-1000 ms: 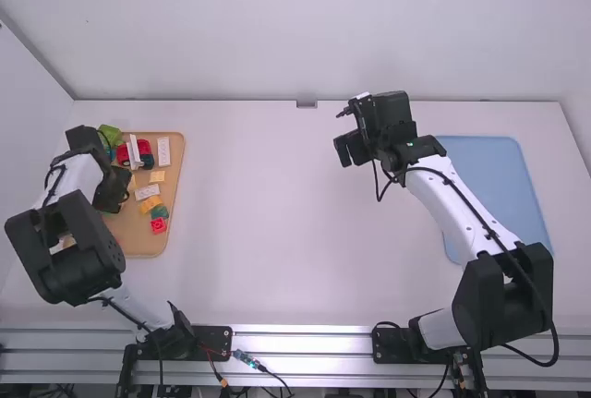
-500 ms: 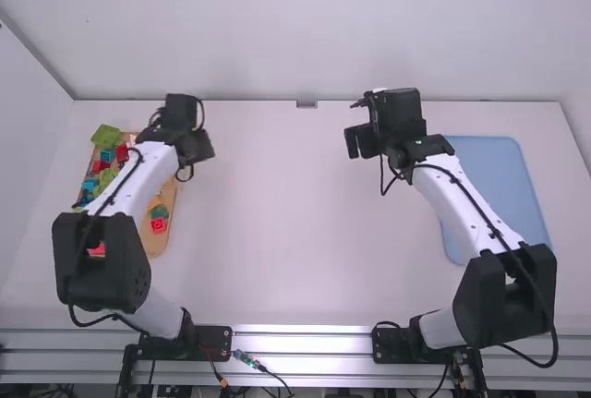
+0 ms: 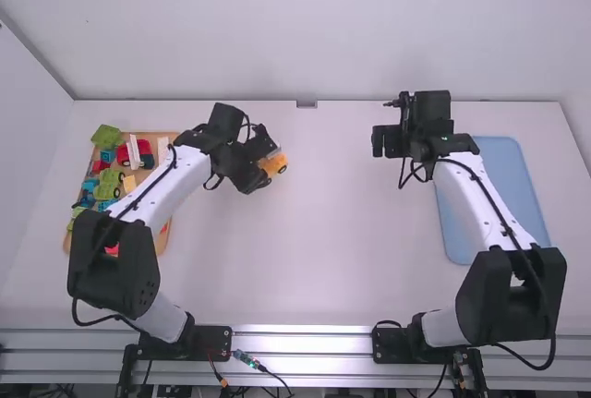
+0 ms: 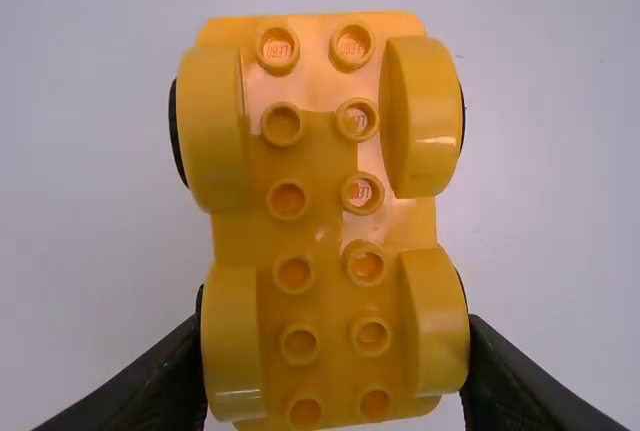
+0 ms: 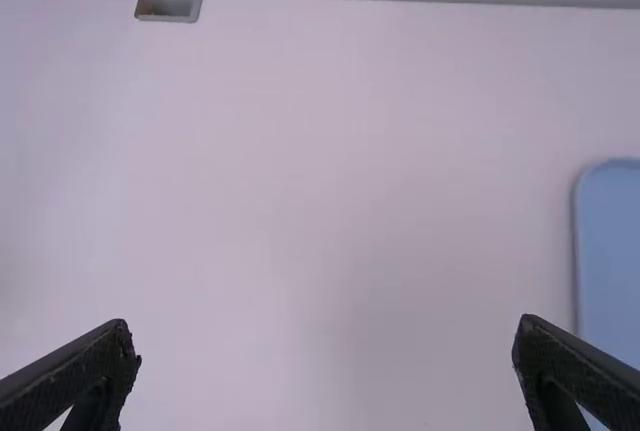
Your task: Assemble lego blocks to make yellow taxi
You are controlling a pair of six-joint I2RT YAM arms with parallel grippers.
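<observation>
Yellow, studded plastic car base [image 4: 312, 221] hangs pinched in my left end effector [image 4: 335, 339] over the white counter [image 3: 305, 232], my right end effector [image 5: 328, 343] wide and empty, so joining the taxi's blocks seems all ahead.

Soft, bright light spreads evenly over the white table [image 3: 305, 250]; pale glare shines on the yellow wheeled base [image 4: 312, 176].
</observation>
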